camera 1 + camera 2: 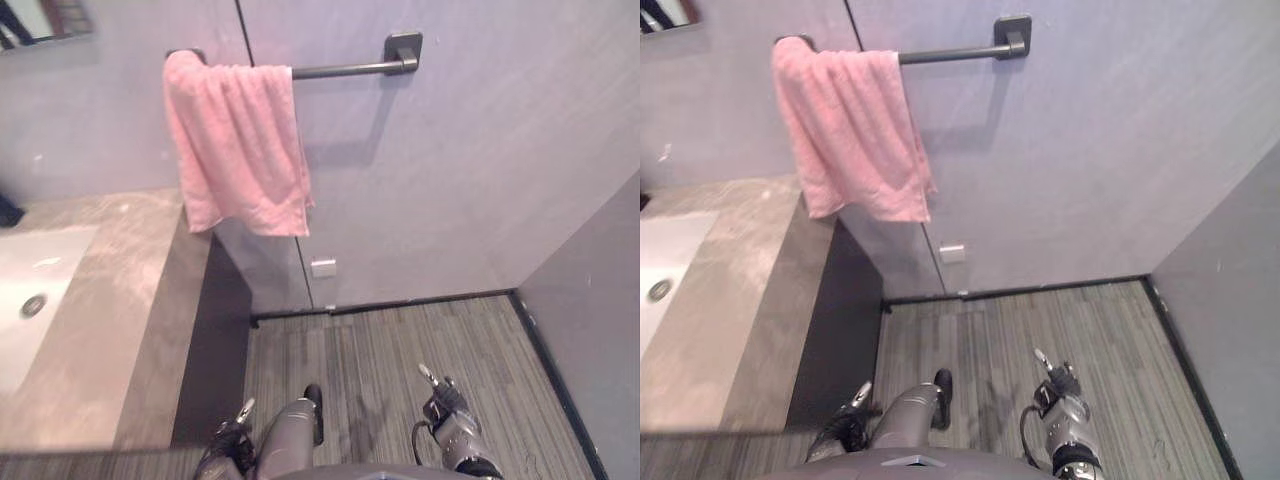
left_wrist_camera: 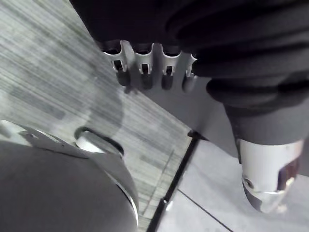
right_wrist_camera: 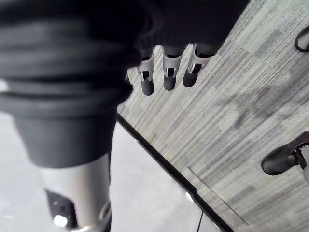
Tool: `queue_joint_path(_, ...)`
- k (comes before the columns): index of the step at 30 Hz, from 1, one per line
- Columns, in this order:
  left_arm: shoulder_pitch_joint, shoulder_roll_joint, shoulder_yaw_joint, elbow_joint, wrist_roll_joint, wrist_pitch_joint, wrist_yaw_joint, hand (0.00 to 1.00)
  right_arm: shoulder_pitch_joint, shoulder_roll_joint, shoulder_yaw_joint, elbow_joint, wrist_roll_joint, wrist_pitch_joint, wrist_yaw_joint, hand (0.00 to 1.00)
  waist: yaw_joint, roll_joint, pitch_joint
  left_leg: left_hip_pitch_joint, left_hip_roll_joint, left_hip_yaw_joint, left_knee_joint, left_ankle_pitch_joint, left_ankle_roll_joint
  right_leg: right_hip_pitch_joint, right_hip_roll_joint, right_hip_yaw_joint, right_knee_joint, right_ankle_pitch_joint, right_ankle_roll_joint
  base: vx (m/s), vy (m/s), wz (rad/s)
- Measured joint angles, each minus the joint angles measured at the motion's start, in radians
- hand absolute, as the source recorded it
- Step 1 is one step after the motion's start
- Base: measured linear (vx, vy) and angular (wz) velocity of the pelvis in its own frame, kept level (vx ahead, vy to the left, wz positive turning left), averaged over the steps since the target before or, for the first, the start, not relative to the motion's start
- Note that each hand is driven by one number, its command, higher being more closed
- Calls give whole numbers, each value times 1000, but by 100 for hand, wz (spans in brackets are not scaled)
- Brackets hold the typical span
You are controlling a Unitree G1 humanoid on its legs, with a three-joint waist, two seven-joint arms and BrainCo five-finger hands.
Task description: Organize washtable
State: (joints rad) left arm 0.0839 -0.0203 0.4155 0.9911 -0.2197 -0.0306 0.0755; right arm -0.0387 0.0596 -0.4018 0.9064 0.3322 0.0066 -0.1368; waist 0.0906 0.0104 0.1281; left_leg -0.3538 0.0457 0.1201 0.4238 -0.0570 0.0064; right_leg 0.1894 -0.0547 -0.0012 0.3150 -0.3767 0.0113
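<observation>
Both hands hang low over the floor (image 1: 400,340), holding nothing: left hand (image 2: 143,63) has fingers straight and relaxed, side by side; right hand (image 3: 169,72) the same, loosely apart. Washtable (image 1: 110,300) is at left with sink (image 1: 30,290), visible top looks bare. Pink towel (image 1: 240,150) on far wall, bunched at left end of towel bar (image 1: 345,69), hem uneven. Risks: raising the left arm from this low could clip the counter edge; a one-sided tug would likely slide the towel off the bar
</observation>
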Motion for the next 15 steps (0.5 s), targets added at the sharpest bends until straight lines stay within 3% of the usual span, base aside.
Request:
queue_joint_path(1, -2, 5, -1, 1, 1, -1, 2, 0, 15, 6, -1, 0, -1, 0, 1, 0, 1, -19, -9, 31, -20, 21, -22, -11, 17, -56, -25, 16, 131, 31, 26, 493, 45, -2)
queue_joint_path(2, -9, 8, -2, 12, 1, 0, 3, 0, 23, 9, -6, 2, -2, 2, 4, 0, 1, -22, -10, 55, -28, 21, -30, -21, 32, -87, -26, 34, 223, 76, 26, 514, 90, 7)
queue_joint_path(3, -16, 10, -6, 26, 1, 5, 4, 0, 33, 1, -11, 10, -2, 6, 10, 0, -2, -21, -9, 101, -33, 20, -48, -33, 49, -125, -31, 56, 338, 110, 56, 354, 66, 11)
queue_joint_path(4, -18, 11, -6, 27, 1, 7, 4, 0, 33, 1, -11, 10, -3, 6, 12, 0, -1, -20, -9, 116, -34, 19, -54, -35, 52, -136, -33, 58, 369, 113, 61, 282, 56, -3)
queue_joint_path(6, -26, 8, -23, 30, 1, 24, 4, 0, 37, 1, 5, 9, -9, 6, 28, 0, -1, -17, -8, 214, -36, 6, -86, -37, 55, -230, -39, 73, 597, 129, 90, 128, 10, -7)
queue_joint_path(8, -36, 3, -26, 27, 1, 25, 2, 0, 49, 1, 5, 8, -9, 6, 28, 0, -2, -15, -10, 262, -30, 1, -115, -40, 59, -291, -51, 62, 629, 128, 89, -55, -1, 13)
queue_joint_path(10, -40, -7, -24, 27, 1, 22, 4, 0, 52, 1, 5, 10, -9, 7, 28, 0, -3, -10, -12, 313, -12, 5, -178, -49, 49, -331, -74, 34, 527, 124, 81, -201, -2, 8)
queue_joint_path(11, -39, -10, -23, 27, 1, 21, 4, 0, 50, 0, 8, 12, -8, 7, 28, 0, -4, -2, -10, 330, 7, 7, -204, -60, 27, -340, -80, 10, 407, 125, 82, -356, -40, -5)
queue_joint_path(13, -24, -2, -19, 21, -4, 16, 8, 0, 47, -1, 34, 34, -9, 8, 28, 0, -3, -21, -25, 321, 10, 11, -212, -82, -2, -340, -91, -11, 175, 222, 80, -305, -141, -11)
queue_joint_path(14, -6, 13, -19, 21, -10, 13, 15, 0, 56, -3, 57, 40, -9, 14, 28, 0, -3, -47, -41, 323, 1, 6, -212, -94, -28, -327, -96, -6, 107, 249, 74, -97, -233, -8)
queue_joint_path(15, -1, 15, -22, 22, -12, 13, 19, 0, 63, -2, 59, 36, -9, 17, 27, 0, -4, -48, -51, 326, 4, -1, -217, -94, -36, -307, -92, -9, 77, 230, 75, -21, -330, -4)
